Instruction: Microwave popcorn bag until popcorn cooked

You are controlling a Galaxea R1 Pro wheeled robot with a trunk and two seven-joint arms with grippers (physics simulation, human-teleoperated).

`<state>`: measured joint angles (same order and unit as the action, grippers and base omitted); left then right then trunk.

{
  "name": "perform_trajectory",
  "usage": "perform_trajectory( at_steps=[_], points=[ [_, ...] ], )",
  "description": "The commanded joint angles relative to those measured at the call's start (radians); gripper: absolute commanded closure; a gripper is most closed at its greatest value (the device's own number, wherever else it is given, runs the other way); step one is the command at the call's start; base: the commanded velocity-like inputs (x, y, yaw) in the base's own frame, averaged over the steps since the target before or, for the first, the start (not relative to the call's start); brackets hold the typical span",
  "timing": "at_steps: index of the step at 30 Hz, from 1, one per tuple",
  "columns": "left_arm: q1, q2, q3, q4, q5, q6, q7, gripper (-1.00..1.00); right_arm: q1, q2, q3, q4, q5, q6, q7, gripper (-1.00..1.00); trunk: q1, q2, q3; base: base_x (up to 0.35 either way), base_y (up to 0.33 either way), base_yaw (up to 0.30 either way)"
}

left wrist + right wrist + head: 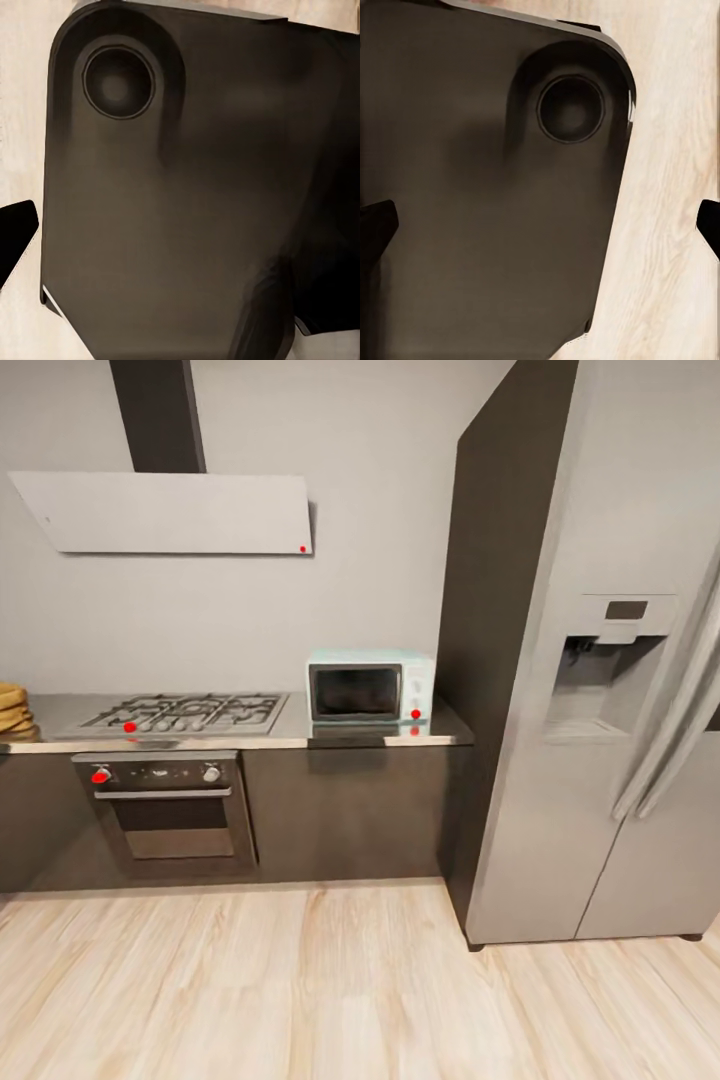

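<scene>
In the right wrist view, dark fingertips sit at opposite frame edges, so the right gripper is wide open and empty above the robot's dark base. The left gripper's opening cannot be told. Beyond the wood floor, the closed microwave stands mid-frame on the countertop.

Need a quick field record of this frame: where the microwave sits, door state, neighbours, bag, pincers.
microwave: mint-blue microwave on the countertop, at its right end, door shut
left of it: gas hob, built-in oven below
right of it: tall steel fridge
above hob: white hood
popcorn bag: not identifiable; a tan object sits cut off at the counter's far left edge
floor: light wood
pincers: wrist views show dark robot bodywork over the floor; right wide open and empty, left unclear
</scene>
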<state>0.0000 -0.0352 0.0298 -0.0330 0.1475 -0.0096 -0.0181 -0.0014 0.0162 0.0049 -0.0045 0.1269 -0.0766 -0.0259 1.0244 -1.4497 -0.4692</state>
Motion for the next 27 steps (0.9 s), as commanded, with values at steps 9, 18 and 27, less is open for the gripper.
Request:
perform_trajectory(
  at_steps=[9,18,27],
  points=[
    [0.0,0.0,0.002,0.0,0.007,-0.003,-0.002,-1.0,0.0,0.0,0.0,0.0,0.007,-0.003,-0.003,-1.0,0.001,0.0,-0.001,0.325,0.0,0.083],
    [0.0,0.0,0.002,0.0,0.007,-0.004,-0.002,-1.0,0.0,-0.001,0.001,0.0,0.009,-0.003,-0.003,-1.0,0.001,0.0,-0.001,0.325,0.0,0.089],
    [0.0,-0.002,0.002,0.0,0.007,-0.006,-0.002,-1.0,0.0,-0.005,0.003,0.0,0.009,-0.003,-0.003,-1.0,0.001,0.0,-0.001,0.325,0.0,0.001]
  ],
)
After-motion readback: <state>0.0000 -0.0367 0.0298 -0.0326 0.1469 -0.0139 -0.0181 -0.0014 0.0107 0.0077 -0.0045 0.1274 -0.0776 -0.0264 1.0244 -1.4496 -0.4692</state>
